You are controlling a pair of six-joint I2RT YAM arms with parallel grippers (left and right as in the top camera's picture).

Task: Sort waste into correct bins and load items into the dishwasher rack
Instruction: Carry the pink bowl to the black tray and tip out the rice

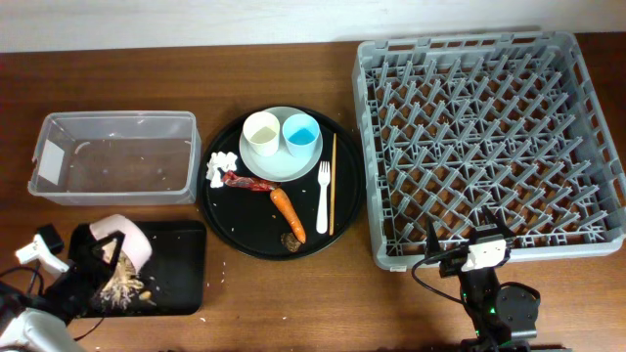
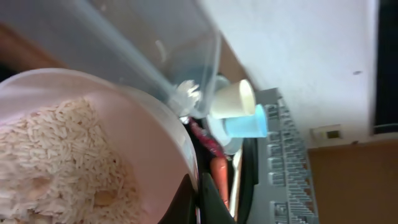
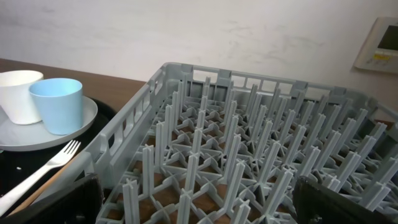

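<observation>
My left gripper [image 1: 95,252] is shut on the rim of the white-pinkish bowl [image 1: 119,238], which is tipped over the shallow black tray [image 1: 176,264]. Pale grainy food scraps [image 1: 123,284] lie below it, and more fill the bowl [image 2: 62,162] in the left wrist view. On the round black tray [image 1: 254,220] are the plate [image 1: 284,168] with cream cup [image 1: 261,132] and blue cup [image 1: 300,132], fork [image 1: 322,196], chopsticks [image 1: 333,181], carrot [image 1: 288,212], red wrapper [image 1: 245,181], tissue [image 1: 222,164] and brown lump [image 1: 291,239]. My right gripper [image 3: 199,205] stands open at the front edge of the dishwasher rack [image 1: 489,137].
The clear tub [image 1: 112,156] sits behind the shallow black tray at the far left, with crumbs inside. The rack's pegs [image 3: 249,149] rise just ahead of the right fingers [image 3: 50,199]. Bare wooden table shows between the round tray and the front edge.
</observation>
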